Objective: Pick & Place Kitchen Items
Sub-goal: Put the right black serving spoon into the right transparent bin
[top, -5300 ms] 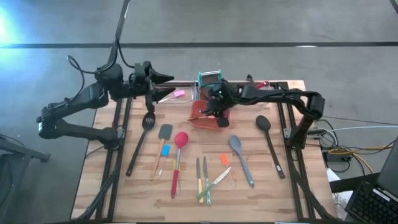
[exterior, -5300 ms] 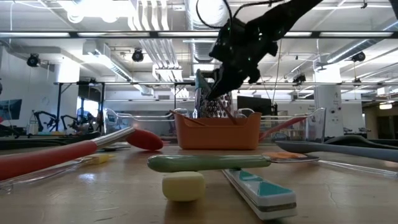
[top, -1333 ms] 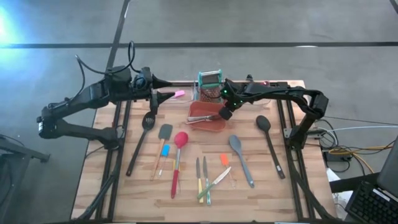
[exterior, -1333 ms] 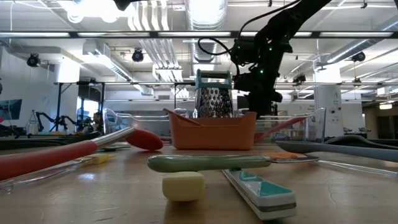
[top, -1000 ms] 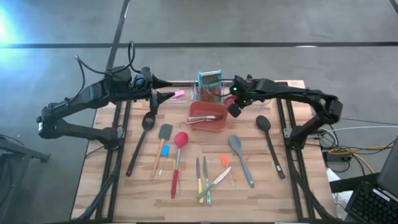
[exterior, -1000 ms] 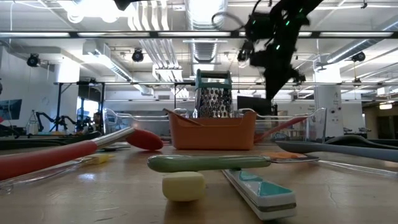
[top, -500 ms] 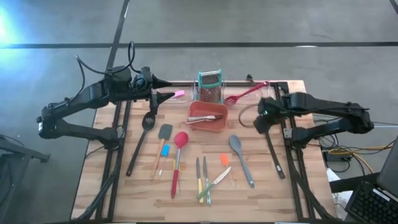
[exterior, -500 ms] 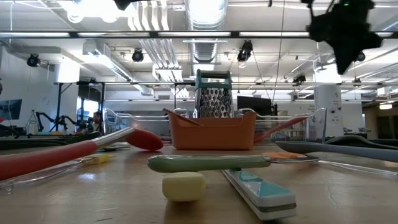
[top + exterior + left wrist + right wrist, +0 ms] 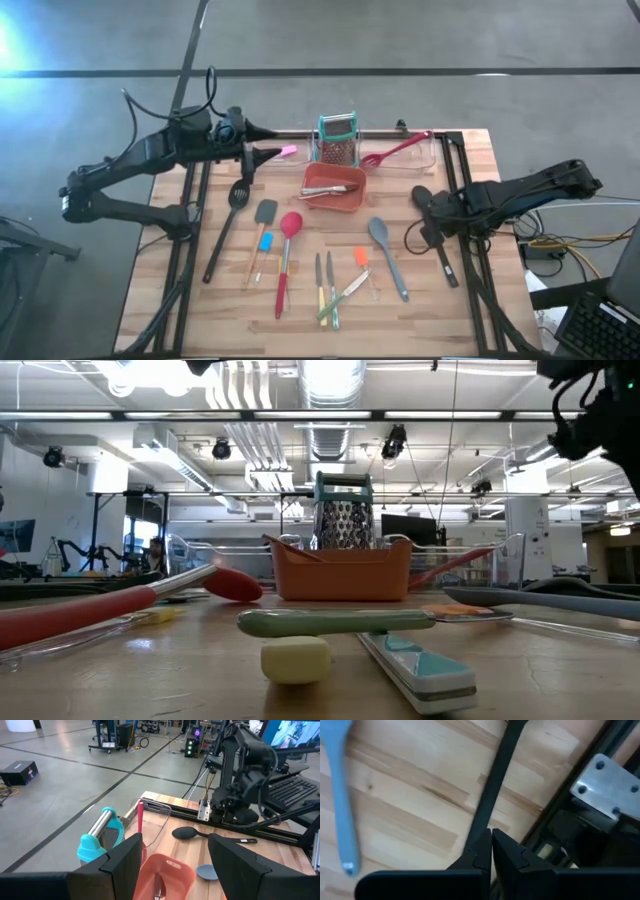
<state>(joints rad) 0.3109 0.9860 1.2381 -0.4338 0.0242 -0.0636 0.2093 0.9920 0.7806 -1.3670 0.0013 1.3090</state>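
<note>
Right hand (image 9: 432, 222) closed, empty, over black spoon (image 9: 436, 233) — left hand (image 9: 262, 140) wide

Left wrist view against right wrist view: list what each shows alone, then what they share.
Only the left wrist view shows the red-orange bin, the teal grater, the right arm and the left tool, open and empty.

Only the right wrist view shows the right tool, shut and empty, above a black spoon's handle.

Both show that black spoon, the grey-blue spoon and the wooden table.
</note>
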